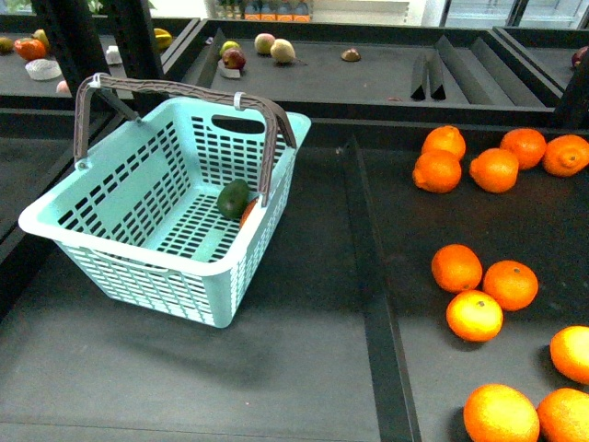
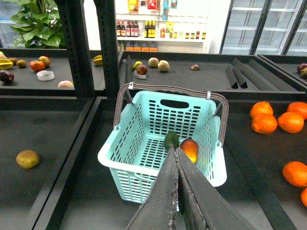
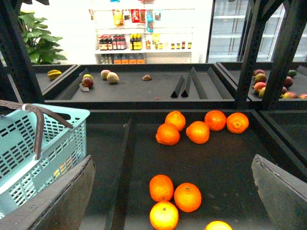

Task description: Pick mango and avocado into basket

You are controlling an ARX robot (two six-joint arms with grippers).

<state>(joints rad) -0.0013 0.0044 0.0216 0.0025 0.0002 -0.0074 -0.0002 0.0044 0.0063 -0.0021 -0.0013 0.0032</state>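
The teal basket (image 1: 110, 221) stands on the dark shelf at the left, its brown handle (image 1: 175, 90) raised. The dark green avocado (image 1: 234, 198) lies on the basket floor by the right wall, and a sliver of the yellow-orange mango (image 1: 248, 211) shows beside it. In the left wrist view the basket (image 2: 139, 143) holds the avocado (image 2: 171, 140) and the mango (image 2: 189, 149) side by side. My left gripper (image 2: 175, 149) is shut and empty, raised in front of the basket. My right gripper (image 3: 172, 191) is wide open and empty above several oranges (image 3: 162, 188). Neither arm shows in the front view.
Several oranges (image 1: 457, 268) lie in the right tray, beyond a raised divider (image 1: 377, 295). More fruit (image 1: 274, 46) sits on the back shelf. A brownish fruit (image 2: 28, 158) lies on the left shelf. Black uprights (image 2: 76, 43) stand behind the basket.
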